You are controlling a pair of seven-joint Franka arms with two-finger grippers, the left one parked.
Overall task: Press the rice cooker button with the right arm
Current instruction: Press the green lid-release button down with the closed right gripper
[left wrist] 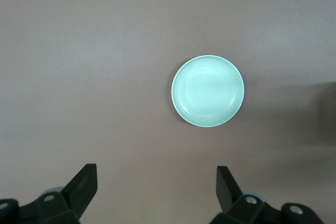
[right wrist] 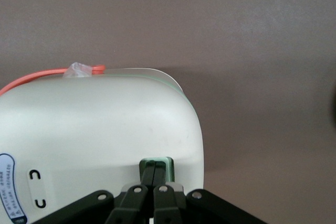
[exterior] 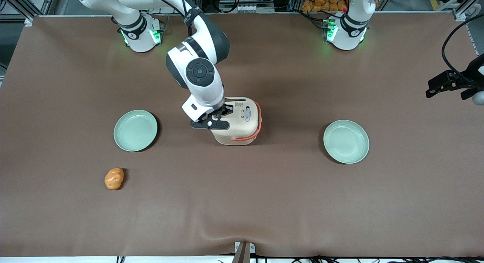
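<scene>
Currently: brown table (exterior: pixel 264 202) spans the whole workspace. My right arm (exterior: pixel 200 76) reaches down from its base to mid-table, over the rice cooker (exterior: pixel 242 123). Cooker sits about mid-table, between the two plates, lid shut, so contents not visible; coral handle (exterior: pixel 258 121) loops round the side toward the parked arm's end. It shows again from my wrist (right wrist: pixel 100 129), cream lid close up, with the pale green button (right wrist: pixel 157 167) at its edge. My gripper (exterior: pixel 219 113) is at the lid edge on the working arm's side; in the wrist view (right wrist: pixel 154 174) my fingers (right wrist: pixel 148 174) are pressed together, no gap, tips right on the green button. Containers: pale green plate (exterior: pixel 135 130) toward the working arm's end, nothing on it. Second pale green plate (exterior: pixel 346 141) toward the parked arm's end, also bare; same plate from the left wrist (left wrist: pixel 208 91), nothing in it. Smallest item: orange-brown potato (exterior: pixel 114 178) on the bare table, nearer the front camera than the first plate, well apart from the cooker.
</scene>
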